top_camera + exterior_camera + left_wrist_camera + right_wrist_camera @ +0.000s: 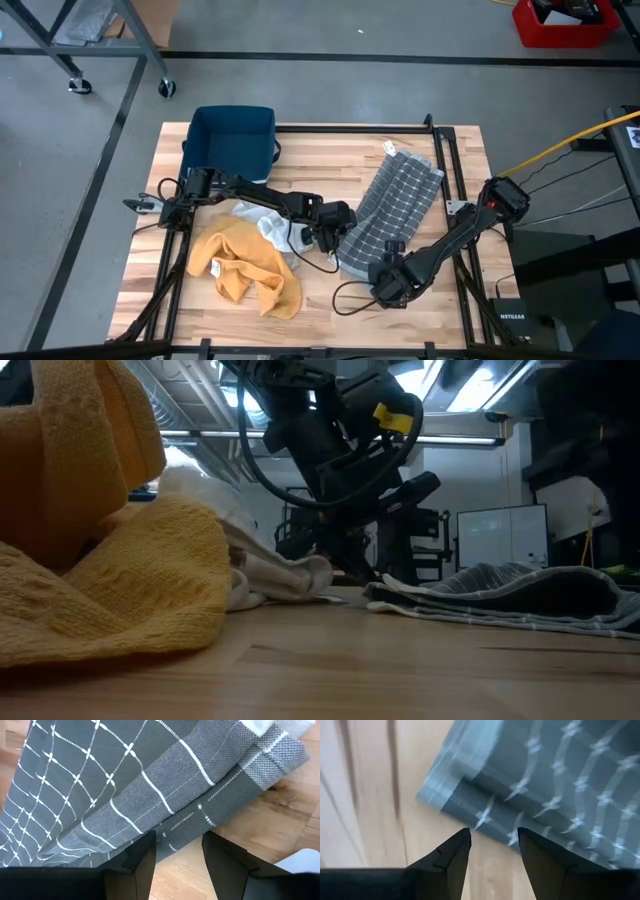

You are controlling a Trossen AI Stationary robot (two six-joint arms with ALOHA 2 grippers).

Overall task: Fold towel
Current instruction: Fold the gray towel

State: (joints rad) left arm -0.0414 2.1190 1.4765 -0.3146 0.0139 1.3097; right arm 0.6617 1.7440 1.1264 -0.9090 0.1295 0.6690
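High view: three towels — grey checked towel, yellow towel, seemingly white towel; both pincers released.

left end effector open, right end effector open, both low

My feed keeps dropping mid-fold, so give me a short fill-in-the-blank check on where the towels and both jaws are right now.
1. Both grippers sit at the near end of the ____ checked towel.
2. The left gripper and right gripper both have their jaws ____.
3. The crumpled yellow towel lies on the robot's ____ side.
4. The dark blue ____ sits at the far edge.

Missing words: grey; open; left; bin
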